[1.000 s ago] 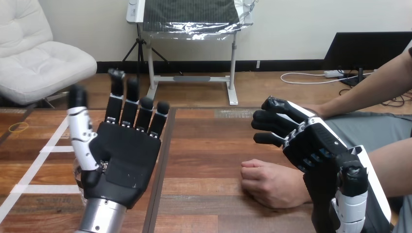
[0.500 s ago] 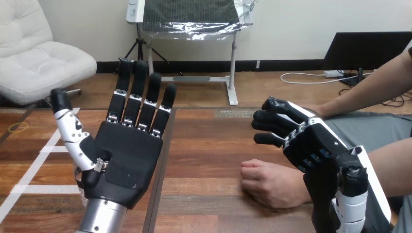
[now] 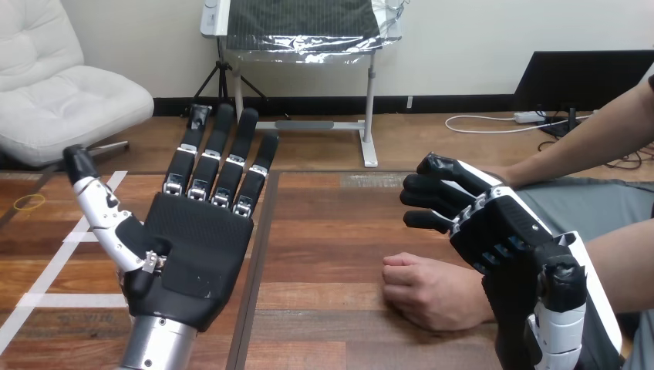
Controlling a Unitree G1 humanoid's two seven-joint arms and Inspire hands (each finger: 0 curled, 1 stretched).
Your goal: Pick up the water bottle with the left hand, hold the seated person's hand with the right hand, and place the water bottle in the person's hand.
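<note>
Left robot hand (image 3: 193, 254) stands raised over the left part of the wooden surface (image 3: 332, 231), its black palm turned toward the camera. Its fingers (image 3: 224, 154) are straight, pointing up and away and lying close beside one another. Its thumb (image 3: 100, 216) is splayed far out to the left, so the robot hand is spread wide and grips nothing that can be seen. Its silver forearm (image 3: 158, 351) comes up from the bottom edge. White tape strips (image 3: 69, 239) cross the surface to the left of that palm, and a dark seam (image 3: 258, 254) runs down the wood just to its right.

The right robot hand (image 3: 501, 231) is at the right side, with its white-shelled back turned up and to the right. Its black fingers (image 3: 428, 193) reach leftward, loosely bent, with nothing seen between them.

The person's hand (image 3: 428, 289) rests on the surface as a loose fist, below those fingers and just left of the right robot hand's palm. Bare wood shows between the fist and the fingertips above it. Whether the palm touches the person's wrist cannot be told. A second forearm of the person (image 3: 586, 146) slants down from the upper right and passes behind the right robot hand, which hides its end.
</note>
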